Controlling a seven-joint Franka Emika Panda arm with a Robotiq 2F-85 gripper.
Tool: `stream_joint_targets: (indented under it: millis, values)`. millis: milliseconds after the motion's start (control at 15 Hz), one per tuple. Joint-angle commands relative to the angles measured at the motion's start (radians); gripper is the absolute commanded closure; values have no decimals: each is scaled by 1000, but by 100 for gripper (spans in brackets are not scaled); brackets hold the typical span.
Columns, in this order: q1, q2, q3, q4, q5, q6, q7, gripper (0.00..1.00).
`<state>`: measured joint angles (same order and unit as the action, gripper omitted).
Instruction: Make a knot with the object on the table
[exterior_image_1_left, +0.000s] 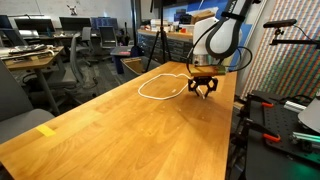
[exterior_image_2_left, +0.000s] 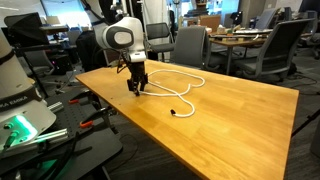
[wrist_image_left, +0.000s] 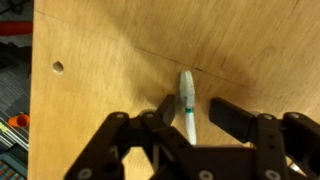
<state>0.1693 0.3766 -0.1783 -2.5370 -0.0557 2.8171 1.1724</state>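
White cord (wrist_image_left: 187, 95), green band (wrist_image_left: 188, 110), between fingers (wrist_image_left: 230, 116)

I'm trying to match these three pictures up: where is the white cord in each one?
In an exterior view: white cord loops left of the gripper.
In an exterior view: it trails right of the gripper.
Wrist view: its end lies between the jaws.
Shared landmark: the gripper.

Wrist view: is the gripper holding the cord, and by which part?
Nothing is gripped. The cord lies with its banded end between the fingers of the gripper; they stand apart, with bare table showing beside the cord.
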Motion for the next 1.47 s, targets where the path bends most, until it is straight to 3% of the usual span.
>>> stream_joint_targets:
  millis: [0, 200, 267, 600, 1000, 1267, 1400]
  values:
    - [-8, -5, 18, -4, 47, 25, -19, 89]
    - [-57, -37, 99, -19, 146, 32, -90, 96]
    - [-80, -70, 146, -26, 191, 41, -140, 93]
    - [55, -269, 145, 2, 53, -73, -151, 90]
    - [116, -398, 357, 145, 68, -273, -224, 90]
    - [175, -399, 479, 305, 88, -388, -289, 91]
    - [179, -351, 498, 369, 107, -394, -395, 91]
